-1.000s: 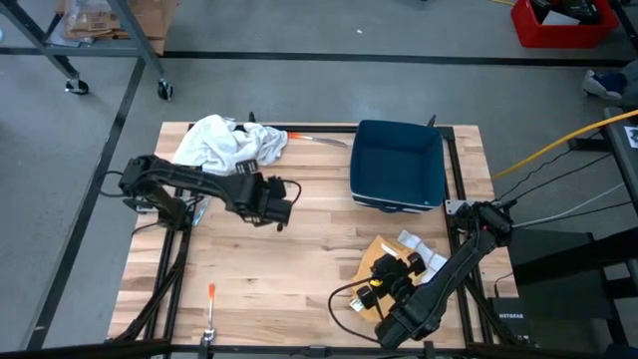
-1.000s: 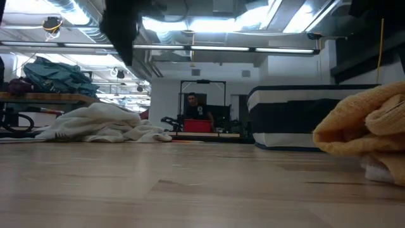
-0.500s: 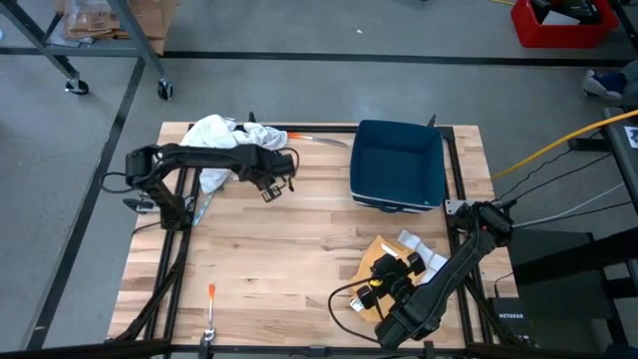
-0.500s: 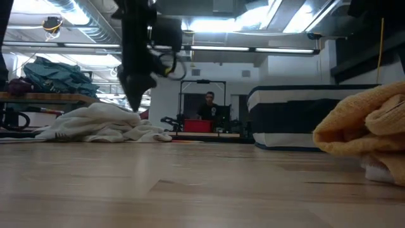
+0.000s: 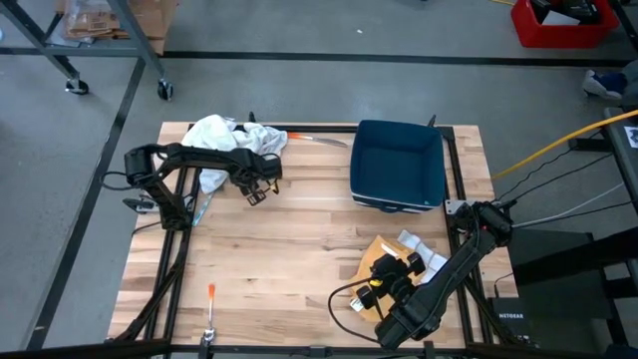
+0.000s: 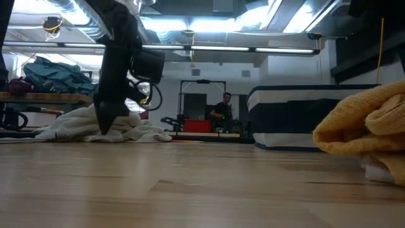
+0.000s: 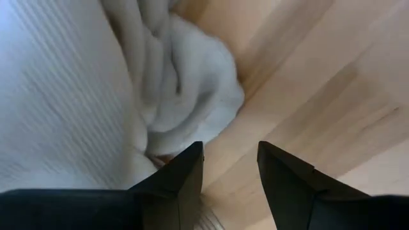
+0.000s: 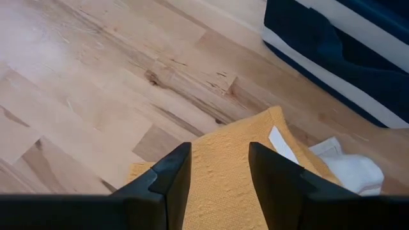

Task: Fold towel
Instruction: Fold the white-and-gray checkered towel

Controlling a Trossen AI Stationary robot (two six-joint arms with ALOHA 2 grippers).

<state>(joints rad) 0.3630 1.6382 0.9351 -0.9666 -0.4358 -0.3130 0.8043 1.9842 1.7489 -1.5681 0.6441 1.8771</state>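
A crumpled white towel (image 5: 224, 140) lies in a heap at the table's far left corner, also seen in the low view (image 6: 95, 123). My left gripper (image 5: 252, 191) stands open at the heap's near right edge and points steeply down. Its fingers (image 7: 192, 163) hang over bare wood beside the white towel's folds (image 7: 185, 96). Whether they touch the cloth cannot be told. A yellow towel (image 5: 381, 254) lies at the near right over a white cloth (image 5: 424, 249). My right gripper (image 8: 220, 153) hovers open above the yellow towel (image 8: 223, 185).
A dark blue bin (image 5: 399, 165) stands at the far right. An orange-handled tool (image 5: 304, 137) lies by the far edge, and a small orange-tipped thing (image 5: 211, 292) lies near the front left. Bare wood (image 5: 299, 239) fills the middle. A person (image 6: 223, 111) is in the room behind.
My left gripper has shifted slightly toward the far left and come down to the white towel heap, rolling a little on the way. Its fingers stay open. The towels have not moved.
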